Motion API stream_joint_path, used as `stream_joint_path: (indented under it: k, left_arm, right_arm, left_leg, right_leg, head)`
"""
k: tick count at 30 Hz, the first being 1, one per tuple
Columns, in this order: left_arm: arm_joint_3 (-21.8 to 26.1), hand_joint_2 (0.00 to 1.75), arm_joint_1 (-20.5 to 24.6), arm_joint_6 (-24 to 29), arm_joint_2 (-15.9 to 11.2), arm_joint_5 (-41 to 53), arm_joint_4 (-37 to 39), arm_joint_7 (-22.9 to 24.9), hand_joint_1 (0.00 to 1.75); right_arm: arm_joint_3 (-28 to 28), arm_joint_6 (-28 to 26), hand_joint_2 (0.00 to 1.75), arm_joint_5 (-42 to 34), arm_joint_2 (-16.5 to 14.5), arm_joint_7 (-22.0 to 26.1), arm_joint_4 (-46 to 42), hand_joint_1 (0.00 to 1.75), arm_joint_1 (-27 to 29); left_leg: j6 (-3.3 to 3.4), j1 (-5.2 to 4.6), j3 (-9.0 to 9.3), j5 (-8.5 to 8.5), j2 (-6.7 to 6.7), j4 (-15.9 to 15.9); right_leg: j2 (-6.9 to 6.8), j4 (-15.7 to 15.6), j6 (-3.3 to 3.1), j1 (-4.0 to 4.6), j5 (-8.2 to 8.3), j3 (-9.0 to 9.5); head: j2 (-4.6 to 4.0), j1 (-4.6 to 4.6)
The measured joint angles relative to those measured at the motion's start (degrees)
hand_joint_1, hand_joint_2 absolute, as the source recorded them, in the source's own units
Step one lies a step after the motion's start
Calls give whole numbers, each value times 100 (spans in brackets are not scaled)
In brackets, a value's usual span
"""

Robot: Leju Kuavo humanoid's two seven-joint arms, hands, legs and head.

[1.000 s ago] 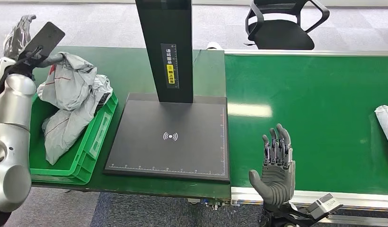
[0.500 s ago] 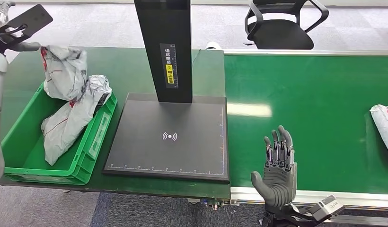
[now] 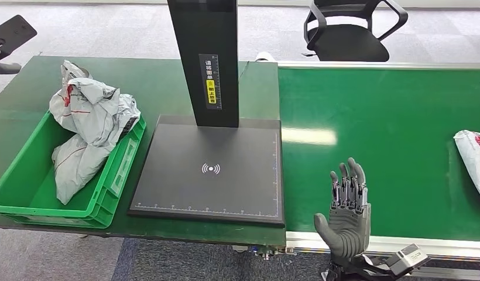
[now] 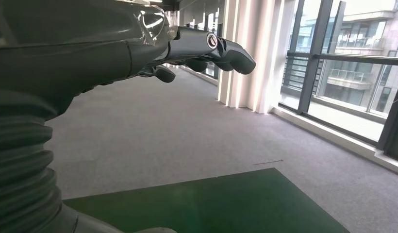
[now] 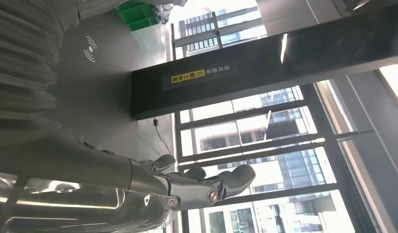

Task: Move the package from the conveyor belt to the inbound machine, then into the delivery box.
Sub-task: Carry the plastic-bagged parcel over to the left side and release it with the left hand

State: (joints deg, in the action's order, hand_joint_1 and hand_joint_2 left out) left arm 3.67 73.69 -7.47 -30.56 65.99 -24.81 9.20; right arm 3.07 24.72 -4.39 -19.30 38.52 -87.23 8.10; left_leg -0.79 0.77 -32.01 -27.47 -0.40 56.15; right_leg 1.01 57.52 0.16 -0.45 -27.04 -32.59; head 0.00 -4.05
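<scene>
A crumpled grey package [image 3: 91,108] lies on top of another grey package [image 3: 79,164] in the green delivery box [image 3: 27,202] at the left. My left hand [image 4: 202,48] is raised off the table's far left corner, fingers stretched out and holding nothing; its thumb [image 3: 3,67] shows at the head view's edge. The black inbound machine has a flat scan plate [image 3: 211,170] and a tall column [image 3: 204,58]. My right hand [image 3: 346,211] stands open, fingers up, at the near edge of the green conveyor belt [image 3: 378,117]. A white package [image 3: 475,161] lies on the belt at the far right.
A black office chair [image 3: 349,32] stands behind the conveyor. The green table [image 3: 161,88] carries the box and the machine. In the right wrist view the machine's column [image 5: 265,73] crosses in front of windows.
My left hand has let go of the crumpled package, which now rests in the box, and the arm has drawn away up and left. The white package has crept left on the belt.
</scene>
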Motion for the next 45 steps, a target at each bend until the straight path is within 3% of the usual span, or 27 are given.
stream_joint_path:
  k: [4, 7, 10, 14, 17, 21, 26, 29, 36, 45]
  left_arm:
    - [115, 175, -83, 485, 55, -246, -103, -393, 0]
    - [438, 175, -528, 1149, 211, -1160, -635, -1326, 0]
    - [846, 175, -1456, 1351, 568, -2966, -1689, -2433, 0]
    - [964, 175, -3306, 1792, 1318, -5396, -3656, -3494, 0]
    - [857, 175, -4218, 2097, 1576, -5808, -4628, -3558, 0]
    - [802, 175, -4799, 1952, 1749, -6155, -5394, -3640, 0]
    - [260, 175, -6257, 1398, 2682, -6564, -6472, -4434, 0]
    - [-303, 175, -6842, 1227, 3120, -6479, -6648, -4483, 0]
    - [-1028, 175, -7514, 139, 3741, -6263, -6485, -4191, 0]
    - [-1332, 175, -7749, -442, 4094, -5791, -6024, -3978, 0]
  right_arm:
    - [28, -2, 175, 0, -16, -38, 0, 0, 0]
    - [45, -28, 175, 0, -26, -60, 1, 0, -1]
    - [56, -126, 175, 16, -40, -66, 7, 0, -4]
    - [44, -334, 175, 111, -57, -48, 25, 0, -9]
    - [34, -376, 175, 120, -65, -39, 38, 0, -9]
    - [30, -454, 175, 181, -66, -38, 54, 0, -9]
    - [3, -830, 175, 598, -68, -10, 57, 0, -8]
    - [-35, -1068, 175, 832, -68, -2, 67, 0, -18]
    - [-166, -1303, 175, 1177, -66, -82, 231, 0, -72]
    - [-395, -1393, 175, 1423, -45, -224, 472, 0, -93]
  left_leg:
    - [0, -1, 1, 0, 1, 1]
    - [0, -4, 5, 0, 0, 1]
    - [0, -10, 10, -3, 8, 0]
    - [0, -19, 16, -9, 21, -1]
    - [4, -19, 9, -12, 37, 0]
    - [5, -19, 13, -12, 20, -1]
    - [12, -25, 18, -19, 28, 0]
    - [22, -31, 12, -25, 15, 0]
    - [23, -27, 14, -25, 9, 0]
    - [23, -24, 13, -24, 8, 0]
  right_leg:
    - [1, 0, 0, -1, 0, -1]
    - [1, 0, 0, -5, 0, 0]
    - [8, -2, 0, -10, 0, 0]
    - [22, -2, 1, -21, -4, 3]
    - [31, -4, 1, -21, -4, -7]
    - [21, -5, 1, -21, -3, 1]
    - [24, -7, 7, -27, -8, 7]
    - [17, -10, 11, -33, -10, 8]
    - [13, -10, 12, -29, -10, 10]
    - [13, -10, 12, -27, -10, 10]
  head:
    - [0, -1]
    - [0, 1]
    - [0, 0]
    - [0, 16]
    - [0, 18]
    - [0, 21]
    - [0, 20]
    - [0, 21]
    - [0, 24]
    - [0, 24]
